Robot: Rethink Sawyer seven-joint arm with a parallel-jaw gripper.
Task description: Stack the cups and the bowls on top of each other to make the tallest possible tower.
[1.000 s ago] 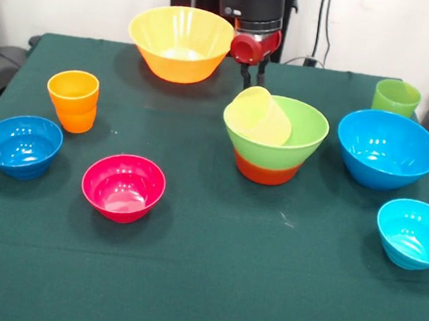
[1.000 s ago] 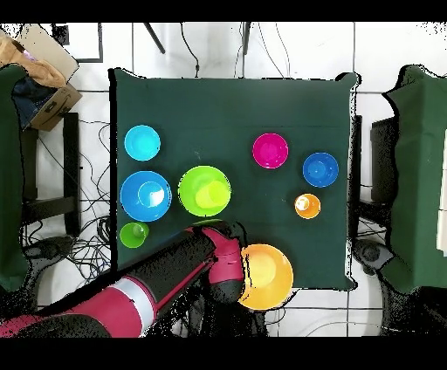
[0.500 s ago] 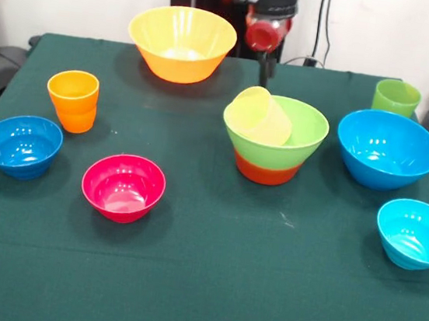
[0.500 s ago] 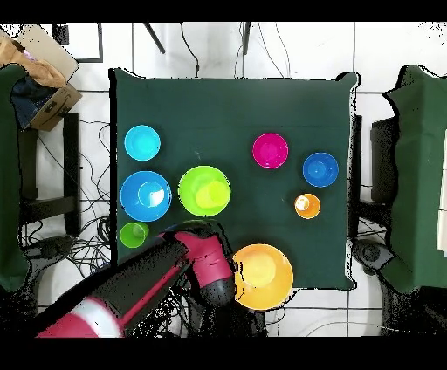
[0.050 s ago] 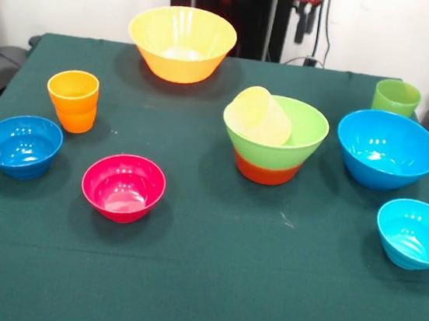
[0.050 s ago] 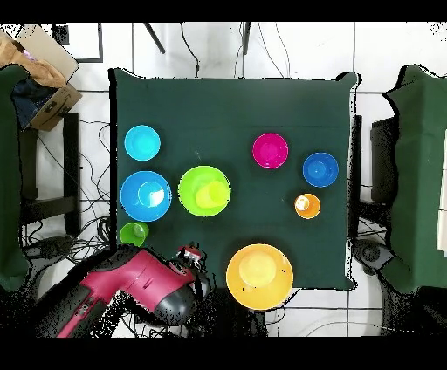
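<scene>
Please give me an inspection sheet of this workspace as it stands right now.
Surface: dark green tablecloth, flat.
Tower: light green bowl nested in orange-red bowl; pale yellow cup tilted inside.
Loose bowls: big yellow-orange bowl, magenta bowl, small dark blue bowl, big blue bowl, small cyan bowl, all upright.
Loose cups: orange cup, light green cup, upright.
Clutter: nothing seen on the cloth.
End effector: raised at the table's edge, holding nothing; open.
Cables: several on the floor.
Surroundings: cardboard box beside the table.
</scene>
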